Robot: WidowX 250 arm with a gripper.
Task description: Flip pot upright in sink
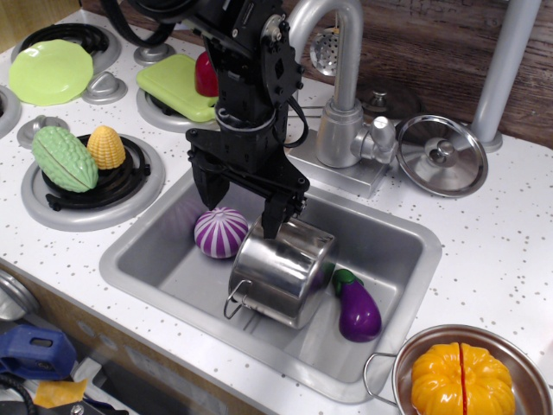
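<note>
The shiny steel pot [281, 272] lies tipped on its side in the middle of the grey sink [393, 246], with one wire loop handle at its front-left end. My black gripper [239, 210] hangs over the sink's back-left part, its jaws open. Its right finger [272, 220] is at the pot's upper back edge; I cannot tell if it touches. Its left finger [203, 192] is apart from the pot. A purple-and-white striped ball [220, 232] lies just below, between the fingers.
A purple eggplant [359, 307] lies right of the pot. The faucet [341, 78] stands behind the sink, a steel lid [442, 156] to its right. A pan with an orange pumpkin [462, 376] sits front right. Corn [106, 147] and a green gourd [65, 158] rest on the left burner.
</note>
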